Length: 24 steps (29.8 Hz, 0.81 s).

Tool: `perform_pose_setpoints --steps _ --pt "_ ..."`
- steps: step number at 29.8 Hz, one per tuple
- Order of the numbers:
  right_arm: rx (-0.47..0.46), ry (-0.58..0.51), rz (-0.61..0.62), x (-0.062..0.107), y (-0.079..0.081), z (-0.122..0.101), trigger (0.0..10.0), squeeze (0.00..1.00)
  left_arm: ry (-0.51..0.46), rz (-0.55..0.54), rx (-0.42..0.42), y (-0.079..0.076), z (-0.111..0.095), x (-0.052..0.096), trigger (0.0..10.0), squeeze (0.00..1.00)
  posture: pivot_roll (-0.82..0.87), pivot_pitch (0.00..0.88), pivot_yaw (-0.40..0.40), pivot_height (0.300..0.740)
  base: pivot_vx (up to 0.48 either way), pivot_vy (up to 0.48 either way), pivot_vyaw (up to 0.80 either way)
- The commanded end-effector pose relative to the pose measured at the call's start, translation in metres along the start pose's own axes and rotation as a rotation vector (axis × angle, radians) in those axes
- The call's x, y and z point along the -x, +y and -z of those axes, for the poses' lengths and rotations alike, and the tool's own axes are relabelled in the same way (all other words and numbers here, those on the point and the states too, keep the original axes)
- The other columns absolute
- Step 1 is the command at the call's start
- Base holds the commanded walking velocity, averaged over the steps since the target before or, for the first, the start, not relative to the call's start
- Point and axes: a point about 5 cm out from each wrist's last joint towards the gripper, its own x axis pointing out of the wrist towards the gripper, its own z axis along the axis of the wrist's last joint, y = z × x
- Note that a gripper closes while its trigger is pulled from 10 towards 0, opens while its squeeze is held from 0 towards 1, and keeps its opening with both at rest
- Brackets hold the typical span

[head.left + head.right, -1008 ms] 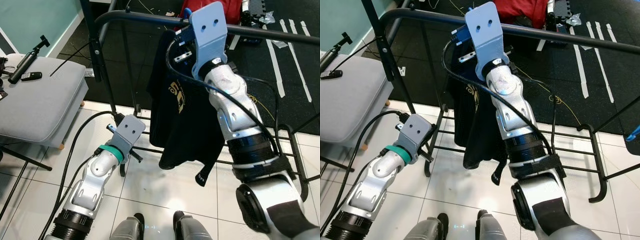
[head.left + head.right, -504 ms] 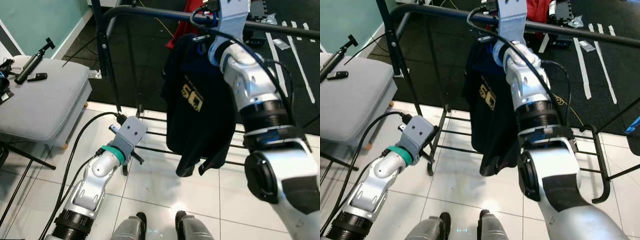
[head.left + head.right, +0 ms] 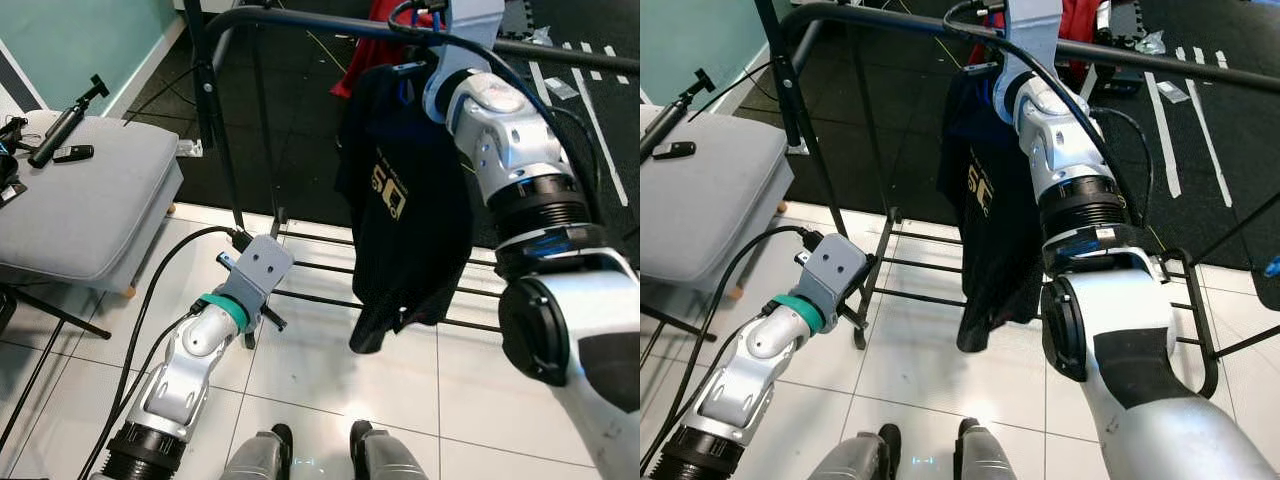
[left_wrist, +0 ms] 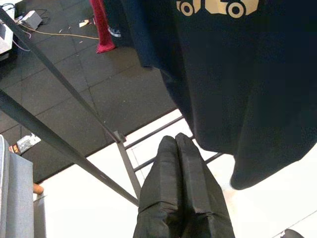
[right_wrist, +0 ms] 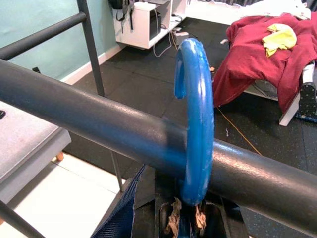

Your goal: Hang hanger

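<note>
The blue plastic hanger hook, glossy and rounded, curves over the matte dark metal rack bar, its open tip pointing down on the far side of the tube. The right gripper sits directly beneath the bar, its black fingers closed around the stem of the hanger where it meets the hook. From the head views the right arm reaches up to the rail of the clothes rack, and a soft black T-shirt with a gold printed graphic hangs limp from the hanger, its hem dangling just above the rack's lower cross rods.

The left gripper hangs low beside the rack's left upright, its two fingers pressed flat together and empty, pointing toward the shirt's hem and the thin base rods without touching them.

To the robot's left stands a padded grey chair with rounded edges, carrying a black stick-like device. The near floor is glossy white tile; beyond the rack it turns to dark rubber matting. A red cloth lies heaped behind the rail. Along the bar to the left of the hook the tube runs bare.
</note>
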Motion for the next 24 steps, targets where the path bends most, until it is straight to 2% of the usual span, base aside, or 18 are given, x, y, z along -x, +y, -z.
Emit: perform_pose_setpoints --steps 1,4,5,6,7,15,17,24 --pt "0.005 -0.116 0.022 0.002 -0.009 -0.03 10.0 1.0 0.027 -0.014 0.013 -0.001 0.006 0.004 10.0 0.0 0.0 0.178 0.038 0.74 0.0 0.0 0.0" --pt "0.009 -0.115 0.023 0.002 -0.009 -0.029 10.0 1.0 0.028 -0.018 0.017 -0.001 0.006 0.004 10.0 0.0 0.0 0.179 0.036 0.74 0.0 0.0 0.0" --pt "0.015 -0.12 0.024 0.001 -0.009 -0.029 10.0 0.74 0.028 -0.021 0.019 -0.001 0.006 0.004 10.0 0.0 0.0 0.179 0.034 0.74 0.0 0.0 0.0" --pt "0.015 -0.12 0.024 0.001 -0.009 -0.029 10.0 0.74 0.028 -0.021 0.019 -0.001 0.006 0.004 10.0 0.0 0.0 0.179 0.034 0.74 0.0 0.0 0.0" --pt "0.02 -0.124 0.023 0.001 -0.009 -0.029 10.0 0.0 0.028 -0.022 0.02 -0.001 0.006 0.004 10.0 0.0 0.0 0.179 0.034 0.74 0.0 0.0 0.0" --pt "0.087 -0.154 -0.005 0.003 0.004 -0.022 10.0 0.0 0.031 -0.025 0.023 0.0 0.007 0.005 10.0 0.0 0.0 0.178 0.027 0.74 0.0 0.0 0.0" --pt "0.118 -0.159 -0.007 0.008 0.014 -0.013 10.0 0.0 0.032 -0.024 0.019 0.0 0.007 0.007 10.0 0.0 0.01 0.175 0.023 0.74 0.0 0.0 0.0" --pt "0.185 -0.176 0.039 0.018 0.021 -0.002 10.0 0.0 0.033 -0.021 0.013 0.0 0.007 0.008 10.0 0.0 0.01 0.171 0.026 0.74 0.0 0.0 0.0"
